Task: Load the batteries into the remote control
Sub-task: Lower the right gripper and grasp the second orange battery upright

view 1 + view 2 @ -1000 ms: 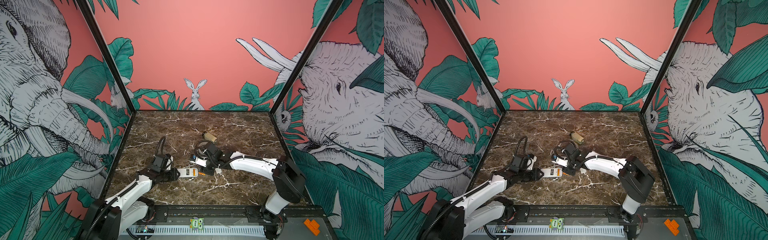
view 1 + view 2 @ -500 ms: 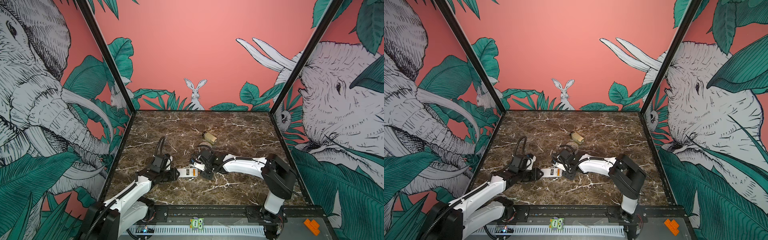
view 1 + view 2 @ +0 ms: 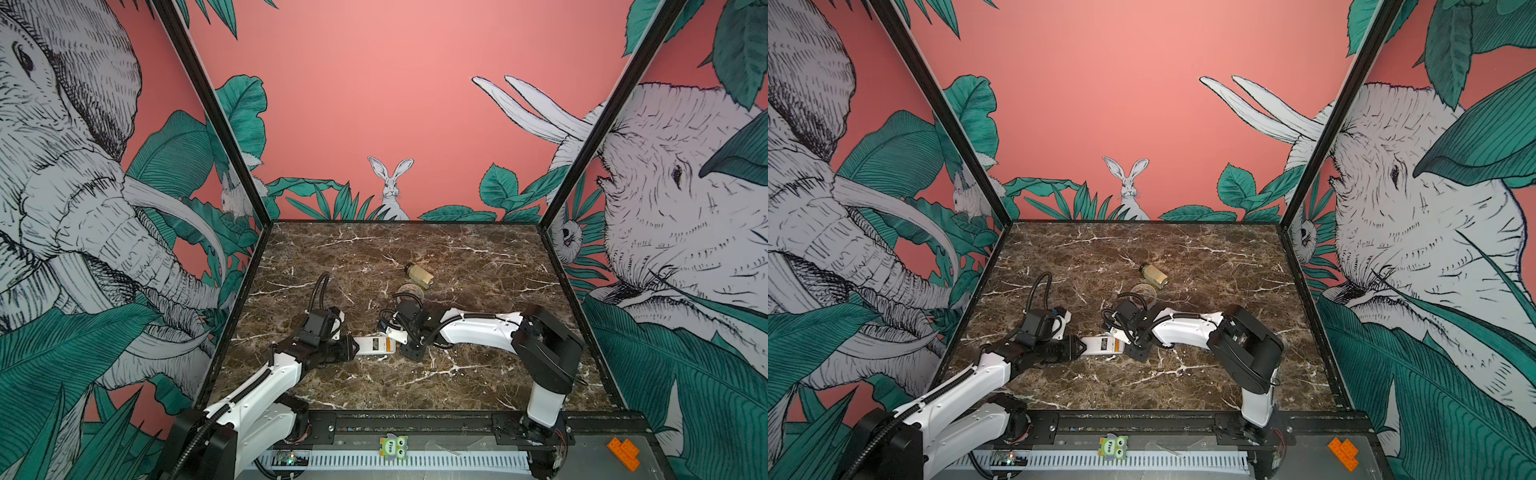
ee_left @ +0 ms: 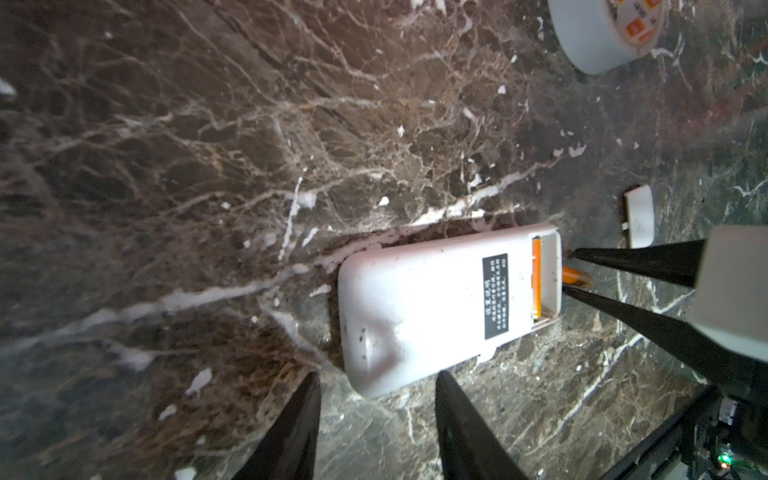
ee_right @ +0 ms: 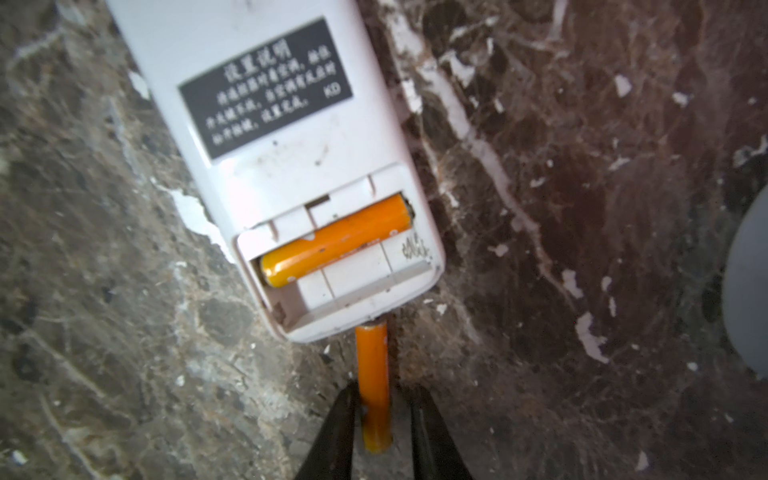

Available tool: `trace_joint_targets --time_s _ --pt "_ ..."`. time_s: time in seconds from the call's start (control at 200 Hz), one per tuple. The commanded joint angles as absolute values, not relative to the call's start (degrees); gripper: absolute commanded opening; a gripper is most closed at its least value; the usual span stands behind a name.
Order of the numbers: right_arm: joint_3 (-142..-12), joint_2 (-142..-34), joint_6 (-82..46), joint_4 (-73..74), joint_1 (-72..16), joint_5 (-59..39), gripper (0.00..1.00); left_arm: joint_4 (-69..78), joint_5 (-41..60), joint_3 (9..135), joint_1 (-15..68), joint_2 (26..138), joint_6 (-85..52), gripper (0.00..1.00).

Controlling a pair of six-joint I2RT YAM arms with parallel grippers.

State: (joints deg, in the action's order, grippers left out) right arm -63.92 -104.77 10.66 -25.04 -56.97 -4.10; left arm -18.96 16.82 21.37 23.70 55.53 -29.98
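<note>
1. Remote control (image 3: 374, 345) lies back-up, lower centre of a top view, 1 battery (image 5: 336, 241) seated.
2. Other battery (image 5: 374, 365) outside, touching its end; right pincer (image 5: 384, 388) straddles it, grip uncertain.
3. Left pincer (image 4: 378, 373) open at the opposite end.

White-and-black left arm (image 3: 272, 376) low, extended toward the middle; its black two-finger left gripper (image 4: 378, 376) angled downward, jaws apart; white-and-black right arm (image 3: 478, 330) folded at the elbow, reaching inward; black right gripper (image 5: 383, 399) pitched down, jaws narrow about a thin orange cylindrical battery (image 5: 374, 361), clamping unconfirmed
</note>
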Motion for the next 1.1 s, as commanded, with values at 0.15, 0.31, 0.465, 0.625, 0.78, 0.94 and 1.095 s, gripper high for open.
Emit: trace_joint_targets --time_s 0.15,0.31,0.465,0.625,0.78,0.94,1.095 --pt "-63.86 -106.01 11.08 -27.78 -56.93 -4.92 0.08 -21.61 15.56 23.2 23.95 52.99 -29.84 0.46" --pt "-62.6 -104.22 10.43 -27.52 -56.93 -5.18 0.02 -22.31 15.21 23.52 23.91 51.91 -29.86 0.46" --pt "-61.41 -101.0 7.4 -25.83 -56.87 -6.84 0.01 -22.28 15.12 23.7 23.91 51.7 -30.06 0.47" --pt "-61.13 -98.42 1.8 -24.13 -55.98 -7.55 0.01 -22.24 15.19 23.48 23.91 51.29 -30.23 0.46" --pt "-59.75 -95.78 -4.36 -19.58 -54.4 -13.35 0.01 -21.37 16.04 23.02 23.91 49.51 -30.5 0.46" --pt "-58.77 -93.96 -8.47 -15.78 -53.49 -17.37 0.01 -21.14 16.59 22.86 23.91 47.9 -30.67 0.45" --pt "-60.36 -94.63 -9.38 -17.64 -53.39 -18.01 0.01 -19.94 18.51 22.74 23.95 47.46 -30.85 0.45"
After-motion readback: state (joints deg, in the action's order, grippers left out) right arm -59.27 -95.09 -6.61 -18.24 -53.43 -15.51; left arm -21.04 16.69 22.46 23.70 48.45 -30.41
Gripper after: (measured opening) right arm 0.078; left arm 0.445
